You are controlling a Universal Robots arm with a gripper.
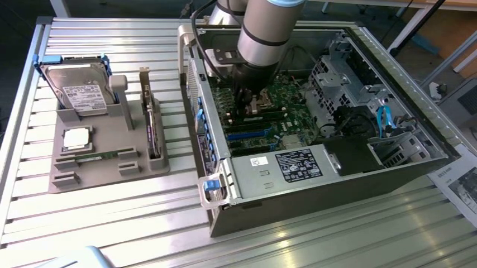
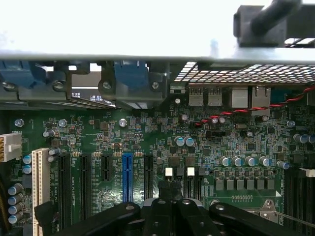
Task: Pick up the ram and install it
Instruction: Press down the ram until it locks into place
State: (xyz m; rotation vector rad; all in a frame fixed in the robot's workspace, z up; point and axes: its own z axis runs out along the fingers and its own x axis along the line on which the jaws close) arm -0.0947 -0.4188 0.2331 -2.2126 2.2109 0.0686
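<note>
Pincer's parked inside the case, ram's in its grip

I've got the pincer (image 2: 170, 209) down in the open computer case (image 1: 387, 167), fingers closed on the ram, at the ram slots of the motherboard (image 2: 147, 142). Another ram (image 1: 95, 157) stick lies well apart from it, flat in a slot of the grey parts tray (image 1: 111, 173) outside the case, near the hard drive (image 1: 80, 92) and the silver processor (image 1: 77, 138). My take: the held stick wants a square grip across its long edges so it stays level. The exterior view gives me the tray and the arm; the wrist view gives me the blue slot (image 2: 127, 177) and capacitors up close.
</note>
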